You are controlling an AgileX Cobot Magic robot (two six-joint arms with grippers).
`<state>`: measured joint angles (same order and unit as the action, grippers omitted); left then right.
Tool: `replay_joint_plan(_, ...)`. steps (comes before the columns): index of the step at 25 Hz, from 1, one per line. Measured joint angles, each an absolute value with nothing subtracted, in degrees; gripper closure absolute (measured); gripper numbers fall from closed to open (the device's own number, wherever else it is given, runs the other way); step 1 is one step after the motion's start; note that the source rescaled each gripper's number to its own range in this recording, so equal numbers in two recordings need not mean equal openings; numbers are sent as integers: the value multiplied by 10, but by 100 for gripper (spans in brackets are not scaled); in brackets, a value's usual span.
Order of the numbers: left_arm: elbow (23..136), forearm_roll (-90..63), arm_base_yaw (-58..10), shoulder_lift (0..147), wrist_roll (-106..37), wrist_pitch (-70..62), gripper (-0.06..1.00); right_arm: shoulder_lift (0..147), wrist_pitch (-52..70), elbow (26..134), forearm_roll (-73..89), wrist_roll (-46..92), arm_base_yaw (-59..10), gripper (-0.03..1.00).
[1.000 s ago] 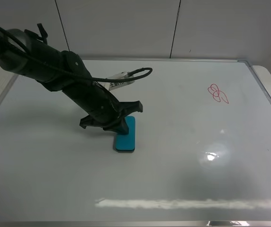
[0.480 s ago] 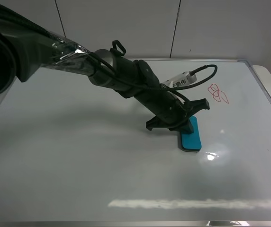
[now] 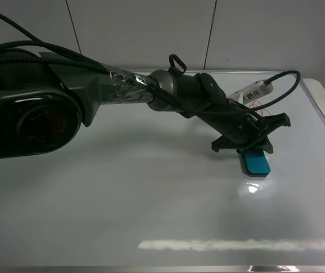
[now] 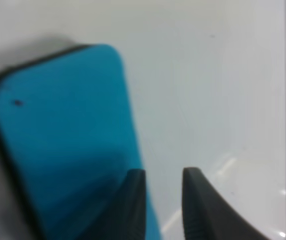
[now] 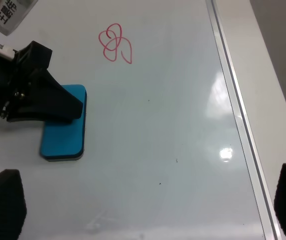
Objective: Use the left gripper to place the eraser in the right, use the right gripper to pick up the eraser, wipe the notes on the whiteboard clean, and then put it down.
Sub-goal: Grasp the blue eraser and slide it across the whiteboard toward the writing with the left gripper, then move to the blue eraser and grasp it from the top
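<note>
1. Your left gripper (image 3: 252,148) reaches across the middle to the right part of the whiteboard (image 3: 151,187), its black arm stretched low over the glossy surface.
2. The eraser (image 3: 257,164) lies flat on the whiteboard there, teal face up and dark felt down, directly under that gripper's tip.
3. In the left wrist view the jaws are drawn close together, with only a narrow slit of bare whiteboard between them, and they grasp nothing. One fingertip (image 4: 133,200) overlaps the eraser's long edge and the other sits just beside it. You cannot tell whether the fingertip presses down on the eraser.
4. The notes (image 5: 114,43), a red looped scribble, sit nearer the wall than the eraser, close to it but apart. From the high camera a white label (image 3: 254,92) on the cable partly covers them.
5. Your right gripper (image 5: 147,205) hangs above the whiteboard with its jaws spread wide and empty. Its camera shows the eraser, the notes and the silver frame (image 5: 233,100) along the whiteboard's right side.
</note>
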<state>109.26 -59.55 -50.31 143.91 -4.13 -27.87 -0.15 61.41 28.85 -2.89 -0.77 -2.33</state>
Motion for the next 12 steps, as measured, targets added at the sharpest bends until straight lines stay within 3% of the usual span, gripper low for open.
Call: replay_joint_plan(12, 1096, -509, -507, 1382, -83, -283, 75, -1, 614, 288, -34, -9, -23, -3)
